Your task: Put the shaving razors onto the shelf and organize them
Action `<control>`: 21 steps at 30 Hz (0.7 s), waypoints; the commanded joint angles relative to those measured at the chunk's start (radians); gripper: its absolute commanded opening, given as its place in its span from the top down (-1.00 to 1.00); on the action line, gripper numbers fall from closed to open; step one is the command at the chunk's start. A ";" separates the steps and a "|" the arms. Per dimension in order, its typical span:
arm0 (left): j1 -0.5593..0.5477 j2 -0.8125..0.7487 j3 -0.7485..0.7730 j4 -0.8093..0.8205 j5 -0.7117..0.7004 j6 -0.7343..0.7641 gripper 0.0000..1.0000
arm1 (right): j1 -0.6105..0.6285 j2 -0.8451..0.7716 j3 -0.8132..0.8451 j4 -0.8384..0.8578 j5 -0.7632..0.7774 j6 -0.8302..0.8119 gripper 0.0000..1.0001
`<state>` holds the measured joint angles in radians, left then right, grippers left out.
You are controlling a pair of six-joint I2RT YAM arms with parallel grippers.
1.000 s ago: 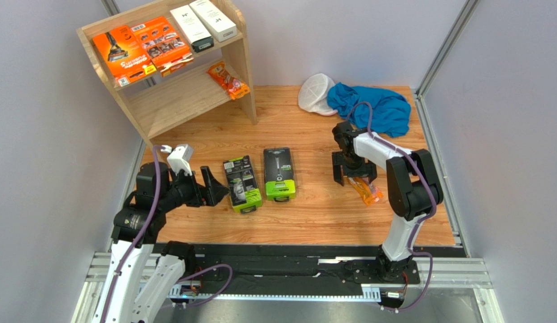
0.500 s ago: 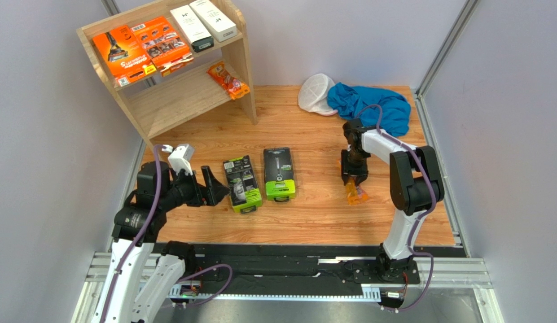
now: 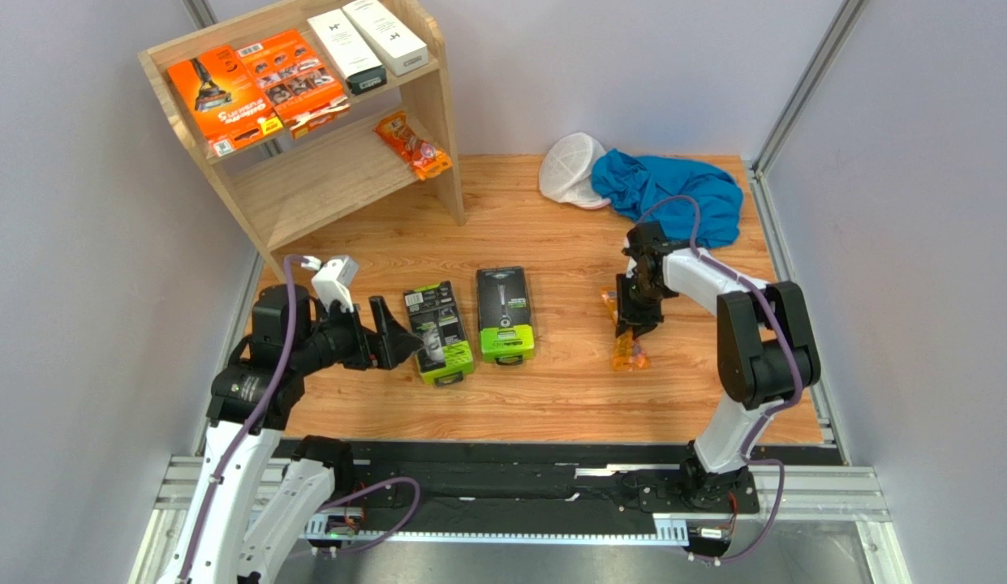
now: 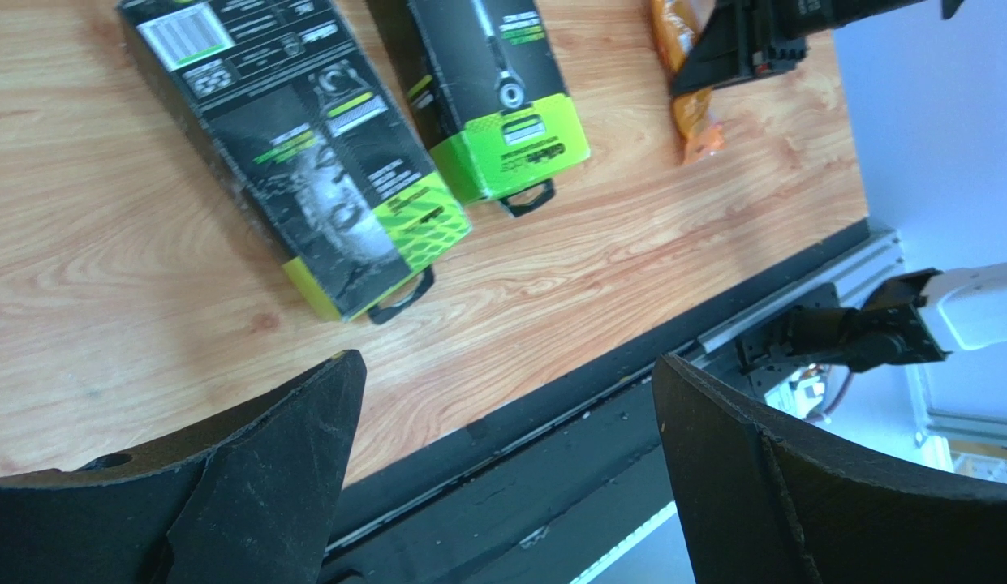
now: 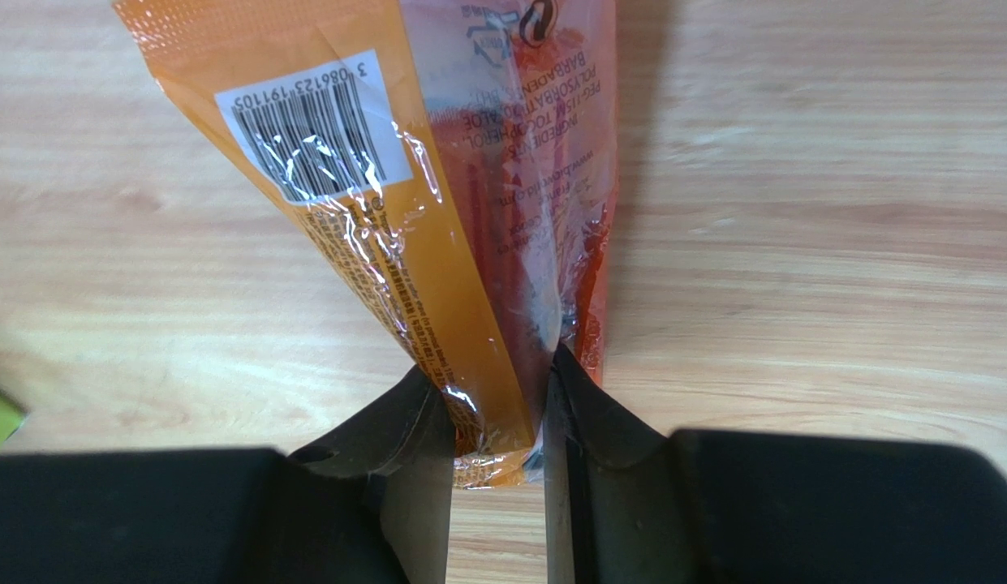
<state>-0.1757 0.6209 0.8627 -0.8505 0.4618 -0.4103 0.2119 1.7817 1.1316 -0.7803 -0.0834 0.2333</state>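
Two black-and-lime-green cardboard razor packs (image 4: 295,158) (image 4: 496,85) lie side by side on the light wooden tabletop (image 4: 130,304), upper left. At upper right, the black right gripper (image 4: 719,57) touches a small orange plastic packet (image 4: 695,119). The left gripper (image 4: 508,365) fingers spread wide below.

Built alike on both sides: white moulded shells along the long links of the left arm (image 3: 258,389) and the right arm (image 3: 746,353), matt black housings at the joints. Threaded with a purple cable (image 3: 284,310) looping free beside each arm. Topped with a small white camera block (image 3: 335,278) at the left wrist. Tipped in black: left gripper (image 4: 508,487) with broad wedge-shaped fingers (image 4: 276,475), right gripper (image 5: 498,402) in the same dull plastic. Bolted to a black base plate (image 3: 532,465) beside silver slotted rail (image 3: 191,487).
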 commanded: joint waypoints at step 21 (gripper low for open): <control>-0.198 0.151 -0.044 0.485 0.172 -0.300 -0.98 | 0.598 -0.377 -0.055 0.670 -0.751 0.403 1.00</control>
<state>-0.3386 0.7681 0.8196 -0.4812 0.6464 -0.6662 0.7269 1.3533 1.0126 -0.2691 -0.7544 0.5476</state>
